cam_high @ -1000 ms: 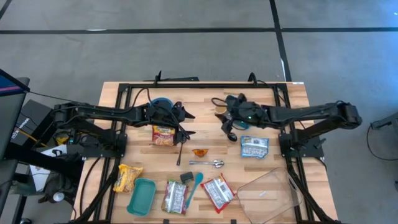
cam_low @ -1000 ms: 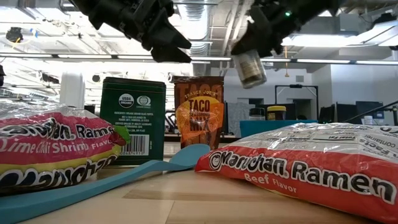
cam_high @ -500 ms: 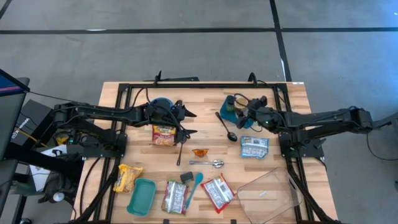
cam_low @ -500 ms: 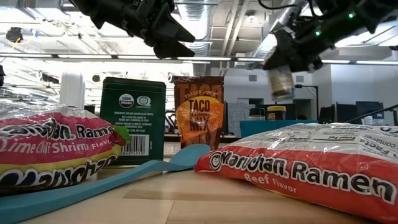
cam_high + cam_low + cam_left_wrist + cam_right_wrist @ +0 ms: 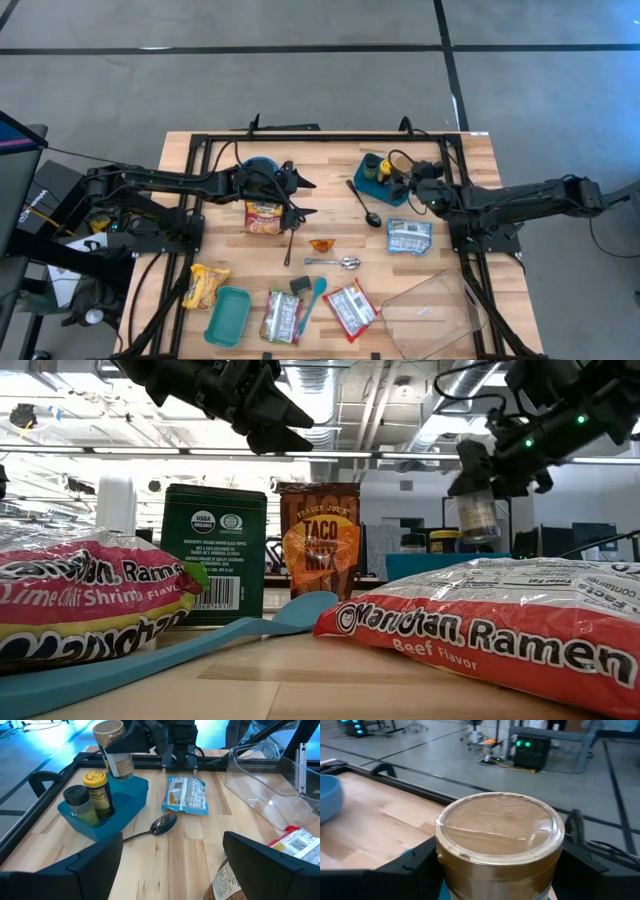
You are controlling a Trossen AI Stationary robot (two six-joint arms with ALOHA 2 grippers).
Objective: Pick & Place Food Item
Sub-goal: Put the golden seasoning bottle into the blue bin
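- gold-lidded jar (image 5: pixel 114 749) is now over the blue caddy (image 5: pixel 131 795); a second ago my right pincer (image 5: pixel 408 176) had it near the middle of the desk (image 5: pixel 460 160), above the black spoon (image 5: pixel 364 203), and it has swung across since.
- the right pincer is clamped on the jar, one dark finger on each side of the lid, with the jar hanging upright just above the caddy's free end.
- inside the caddy, the yellow-capped bottle (image 5: pixel 99 794) and the black-capped bottle (image 5: pixel 80 805) fill the other end, so i judge the free slot is the target.
- my left pincer (image 5: pixel 300 196) has not moved: jaws wide, holding nothing, well away from the caddy, above the orange packet (image 5: pixel 263 216).
- i read this as carry finished; lowering and release remain.
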